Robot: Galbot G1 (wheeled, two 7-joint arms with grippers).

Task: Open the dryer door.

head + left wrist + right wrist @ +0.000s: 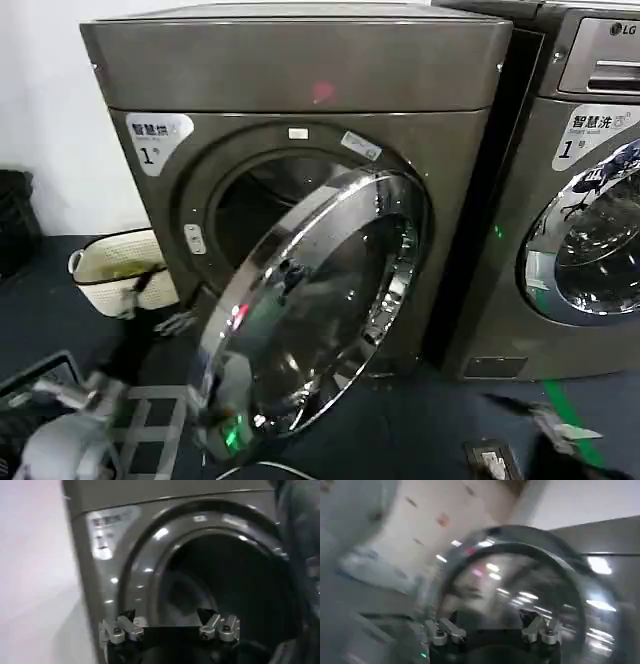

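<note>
Your left gripper [169, 630], jaws apart and empty, faces the grey-brown metallic dryer [300, 70]. Its chrome-ringed round door [310, 310] hangs half-swung to that gripper's right, nearer your left arm

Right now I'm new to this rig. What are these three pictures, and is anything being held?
It is a two-armed robot with a camera on its head and one on each wrist.

The head view looks down at a grey dryer. The round chrome dryer door is swung partly open. A second machine stands to its right, and a pale basket sits on the dark floor to its left.

The left wrist view looks past the left end effector into the dark drum opening. The right wrist view looks past the right end effector at the door's shiny ring.

Both end effectors have their two fingers spread apart and hold nothing.
</note>
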